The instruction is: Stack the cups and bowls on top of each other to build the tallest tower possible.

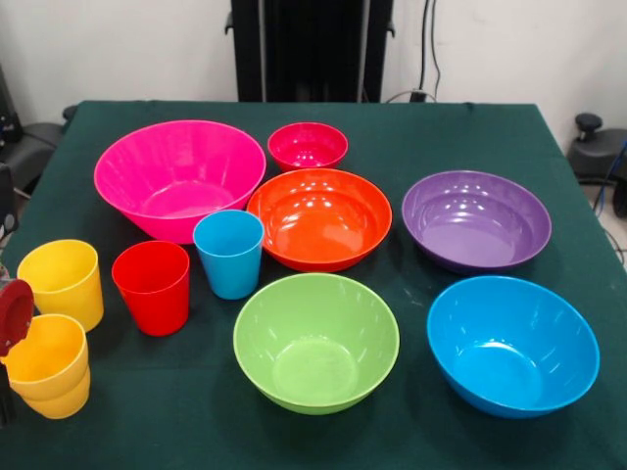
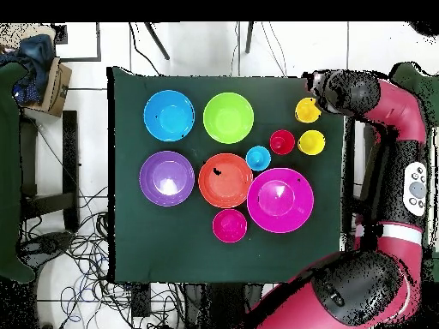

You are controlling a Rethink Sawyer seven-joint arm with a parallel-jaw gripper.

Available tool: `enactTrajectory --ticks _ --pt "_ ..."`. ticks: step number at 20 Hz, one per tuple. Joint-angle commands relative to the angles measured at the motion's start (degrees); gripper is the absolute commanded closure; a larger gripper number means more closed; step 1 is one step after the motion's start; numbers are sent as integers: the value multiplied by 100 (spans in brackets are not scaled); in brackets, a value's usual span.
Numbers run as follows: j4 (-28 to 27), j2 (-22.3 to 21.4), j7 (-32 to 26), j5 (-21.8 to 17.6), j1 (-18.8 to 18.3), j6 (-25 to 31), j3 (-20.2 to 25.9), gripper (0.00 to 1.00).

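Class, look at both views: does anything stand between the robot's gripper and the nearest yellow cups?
Nothing visible does. The gripper sits at the table's edge right beside the stacked yellow cups; the other yellow cup stands just beyond them.

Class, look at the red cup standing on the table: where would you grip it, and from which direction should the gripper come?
Grip the red cup by its rim, coming straight down from above. It stands upright, mouth open upward, so one finger can probably go inside and one outside the wall. Its tapered, glossy sides might slip in a side grasp, and the light blue cup and a yellow cup stand close on either side.
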Motion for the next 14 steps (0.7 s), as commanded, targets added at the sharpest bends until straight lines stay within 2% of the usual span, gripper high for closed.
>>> enactTrajectory --ticks 1,11,13,14 --pt "265 107 -659 -320 294 -246 -400 0" --pt "291 112 -709 -232 306 -268 -437 0" --pt "439 34 -865 -157 252 -209 -408 0" --pt "522 -2 -1158 -145 213 -117 -369 0"
